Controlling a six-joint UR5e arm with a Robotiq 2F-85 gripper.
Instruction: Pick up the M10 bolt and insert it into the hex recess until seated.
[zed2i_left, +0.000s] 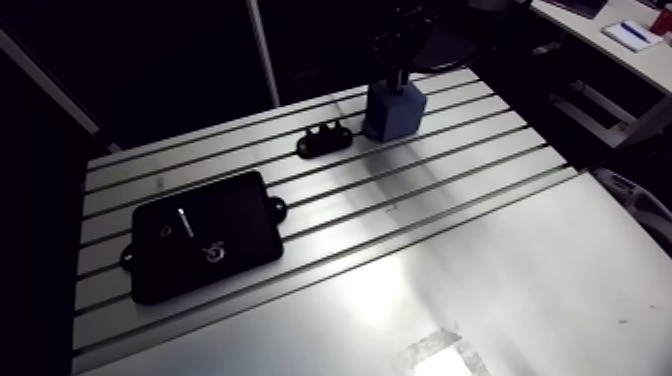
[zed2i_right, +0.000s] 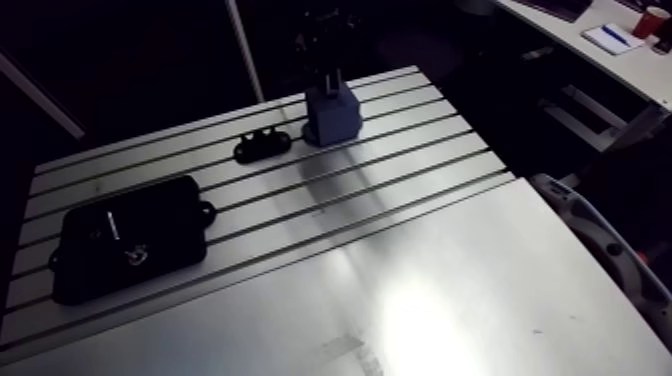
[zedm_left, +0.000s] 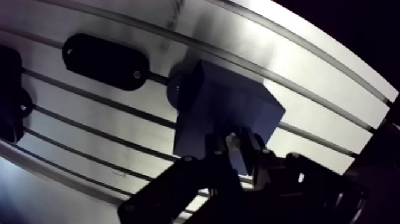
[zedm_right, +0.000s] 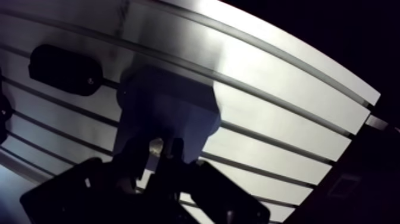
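My gripper (zedm_left: 235, 146) is black, set against the blue-grey block (zed2i_left: 393, 110) under it. The table (zed2i_left: 520, 260) is silver aluminium, striped on one part by dark parallel slots and plain on the other, where a pale glare lies. The small oblong plate (zed2i_left: 325, 139) is black. The large flat tray (zed2i_left: 205, 233) is black too, with small metal parts on top.

Arm view: we look down from afar across slotted table (zed2i_left: 400, 170). Wrist view (close-up) faces down on blue block (zedm_left: 226, 107), shared by both.
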